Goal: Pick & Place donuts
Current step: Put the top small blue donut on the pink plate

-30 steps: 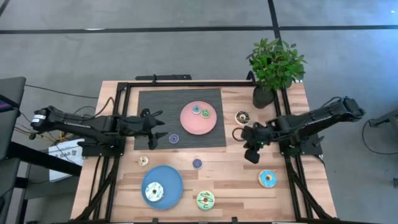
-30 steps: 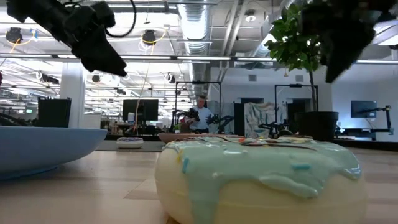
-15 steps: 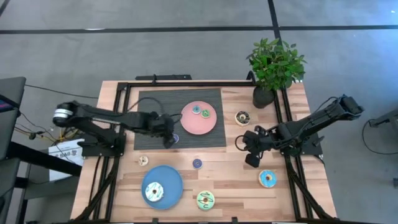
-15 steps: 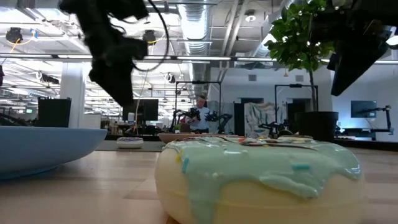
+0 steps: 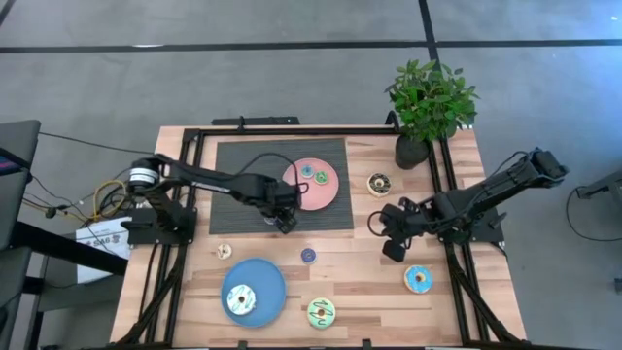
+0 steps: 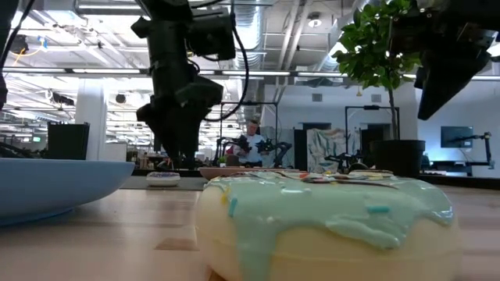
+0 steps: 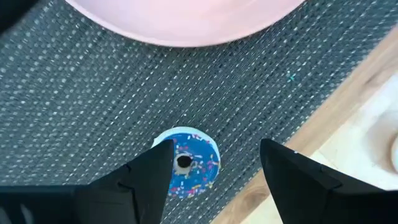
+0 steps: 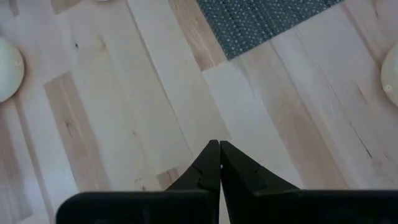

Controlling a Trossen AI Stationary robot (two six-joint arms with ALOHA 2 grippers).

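The left hand [image 7: 214, 165] hung with fingers spread over the small blue-iced sprinkled donut [image 7: 187, 162] on the dark woven mat [image 7: 93, 112], apparently poised to grasp it, while the right hand [image 8: 219, 163] waited clenched empty above the wooden desk [image 8: 124, 93].

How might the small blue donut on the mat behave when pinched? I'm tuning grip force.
The blue donut looks rigid and probably light. Lying flat on the textured mat, it's unlikely to roll. The open left gripper straddles one side.
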